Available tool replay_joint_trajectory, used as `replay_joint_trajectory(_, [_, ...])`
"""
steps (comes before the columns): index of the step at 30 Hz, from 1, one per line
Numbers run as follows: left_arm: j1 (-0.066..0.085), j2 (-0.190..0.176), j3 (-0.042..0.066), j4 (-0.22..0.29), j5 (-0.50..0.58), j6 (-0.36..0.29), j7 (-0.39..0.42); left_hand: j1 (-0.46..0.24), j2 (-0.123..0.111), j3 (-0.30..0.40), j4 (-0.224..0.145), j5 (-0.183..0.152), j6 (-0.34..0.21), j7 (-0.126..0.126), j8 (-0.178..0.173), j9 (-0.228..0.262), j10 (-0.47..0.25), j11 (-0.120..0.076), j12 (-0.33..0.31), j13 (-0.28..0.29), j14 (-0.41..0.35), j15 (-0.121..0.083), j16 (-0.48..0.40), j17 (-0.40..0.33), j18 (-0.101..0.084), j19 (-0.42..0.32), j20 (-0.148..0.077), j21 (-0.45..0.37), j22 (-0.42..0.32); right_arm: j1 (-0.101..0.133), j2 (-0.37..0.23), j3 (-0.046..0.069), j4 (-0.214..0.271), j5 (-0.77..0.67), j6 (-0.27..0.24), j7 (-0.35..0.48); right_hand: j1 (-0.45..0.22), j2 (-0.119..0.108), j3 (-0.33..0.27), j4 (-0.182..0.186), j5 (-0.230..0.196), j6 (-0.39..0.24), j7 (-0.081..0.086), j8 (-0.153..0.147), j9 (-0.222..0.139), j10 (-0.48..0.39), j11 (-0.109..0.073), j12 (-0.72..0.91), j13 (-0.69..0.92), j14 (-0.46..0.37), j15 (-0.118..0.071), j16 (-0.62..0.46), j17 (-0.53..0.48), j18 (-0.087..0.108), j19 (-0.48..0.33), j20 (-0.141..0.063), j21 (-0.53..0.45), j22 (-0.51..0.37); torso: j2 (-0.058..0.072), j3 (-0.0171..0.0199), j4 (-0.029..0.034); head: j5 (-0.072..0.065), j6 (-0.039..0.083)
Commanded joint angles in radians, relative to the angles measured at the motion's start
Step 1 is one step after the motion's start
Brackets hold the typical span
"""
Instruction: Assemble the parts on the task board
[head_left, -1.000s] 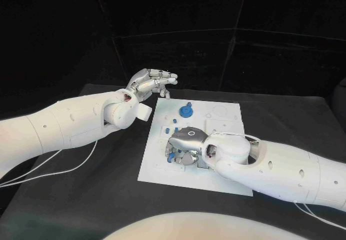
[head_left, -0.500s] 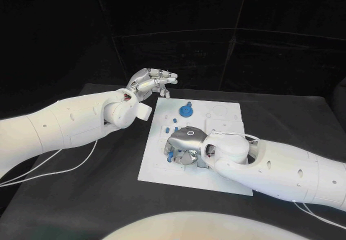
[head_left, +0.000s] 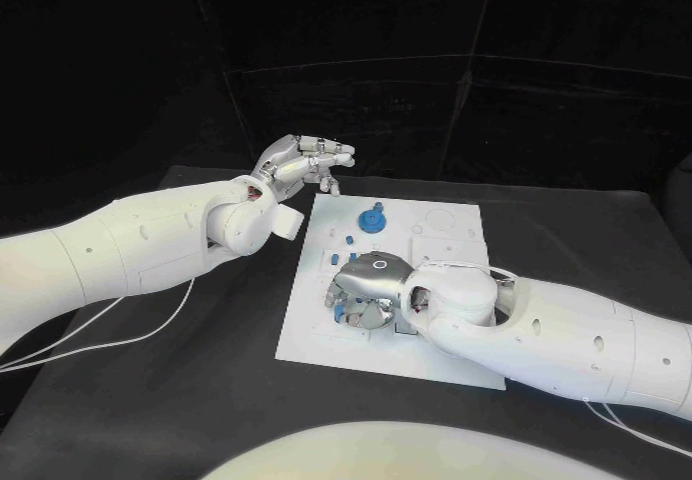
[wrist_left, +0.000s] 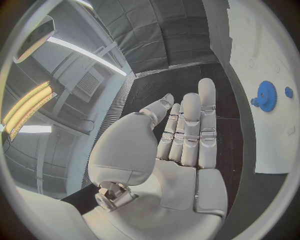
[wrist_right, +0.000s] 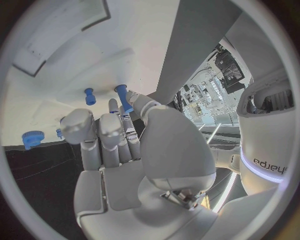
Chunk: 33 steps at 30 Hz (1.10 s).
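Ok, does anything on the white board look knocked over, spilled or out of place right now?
Nothing stands out. The white task board lies flat on the black table, a blue gear-shaped part sits on it near the far edge, and small blue pegs stand on it by the right hand.

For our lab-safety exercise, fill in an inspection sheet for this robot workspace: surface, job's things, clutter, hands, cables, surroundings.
Surface: black table, dark and matte.
Job's things: white task board mid-table; a blue gear stands near its far edge; small blue pegs stand on it by the right hand.
Clutter: nothing seen.
Hands: left hand raised beyond the board's far left corner, holding nothing, fingers extended in its wrist view; right hand low over the board's middle, whether it holds a part cannot be told.
Cables: thin white cable on the table under the left arm; another at the right arm's edge.
Surroundings: black backdrop.
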Motion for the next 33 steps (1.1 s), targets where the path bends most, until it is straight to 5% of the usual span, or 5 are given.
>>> replay_joint_trajectory(1, [0.002,0.000,0.000,-0.001,0.002,0.015,-0.001,0.008,-0.001,0.000,-0.006,0.005,-0.006,0.001,0.003,0.001,-0.008,0.001,0.006,0.001,-0.007,0.003,0.003,-0.001,0.014,-0.002,0.007,-0.005,-0.001,0.002,-0.003,0.000,0.005,0.020,-0.025,0.025,-0.009,0.001,-0.009,0.000,-0.006,0.001,-0.005,0.006,0.002,0.019,-0.003,0.011,0.004,-0.001,0.002,0.000,0.001,0.005,-0.003,0.002,0.000,0.004,0.000,0.0005,0.0003,-0.001,0.001])
replay_joint_trajectory(11, [0.001,-0.002,0.000,-0.003,0.002,0.016,-0.001,0.007,-0.001,0.000,-0.006,0.005,-0.007,0.001,0.004,0.001,-0.009,0.001,0.007,0.000,-0.007,0.003,0.003,-0.001,0.014,-0.002,0.007,-0.005,-0.001,0.001,-0.039,0.000,0.035,0.051,-0.122,0.025,-0.038,-0.030,-0.113,0.011,0.018,-0.084,0.011,0.000,-0.001,-0.150,0.023,-0.020,-0.004,-0.088,0.023,-0.112,-0.165,0.038,-0.109,0.016,-0.138,-0.194,-0.002,0.0012,-0.0025,-0.001,0.003])
replay_joint_trajectory(22, [0.001,-0.008,0.000,-0.006,0.002,0.016,-0.003,0.007,-0.001,-0.002,-0.006,0.005,-0.008,0.001,0.005,0.001,-0.011,0.001,0.008,0.000,-0.008,0.004,0.004,-0.002,0.014,-0.003,0.007,-0.006,-0.002,0.022,-0.173,0.009,0.145,0.157,-0.275,0.030,0.017,0.014,-0.369,0.081,0.043,-0.147,0.013,0.008,0.005,-0.274,0.036,0.095,0.005,-0.135,0.037,-0.106,-0.227,0.053,-0.145,0.031,-0.204,-0.277,-0.004,0.0003,-0.0017,-0.026,0.023])
replay_joint_trajectory(29, [0.000,-0.012,-0.001,-0.004,0.002,0.014,-0.005,0.007,-0.001,-0.002,-0.006,0.005,-0.008,0.001,0.005,0.001,-0.011,0.001,0.008,0.000,-0.008,0.004,0.004,-0.002,0.014,-0.003,0.007,-0.006,-0.002,0.074,-0.294,0.028,0.203,0.428,-0.297,0.013,0.057,0.073,-0.372,0.093,0.049,-0.105,0.028,0.029,0.013,-0.115,0.023,0.219,0.031,-0.091,0.025,-0.046,-0.161,0.034,-0.086,0.023,-0.133,-0.174,-0.002,0.0000,-0.0006,-0.051,0.035])
replay_joint_trajectory(33, [0.000,-0.017,-0.005,0.000,0.002,0.011,-0.006,0.007,-0.001,-0.002,-0.006,0.005,-0.009,0.001,0.005,0.001,-0.011,0.002,0.009,0.000,-0.008,0.004,0.004,-0.003,0.014,-0.003,0.007,-0.006,-0.002,0.099,-0.399,0.032,0.237,0.548,-0.293,-0.052,0.022,0.085,-0.389,0.134,0.052,-0.029,-0.003,0.081,0.029,0.032,-0.014,0.303,0.072,-0.008,-0.004,0.082,0.036,0.000,0.016,0.001,0.011,0.031,-0.005,-0.0023,-0.0020,-0.081,0.040])
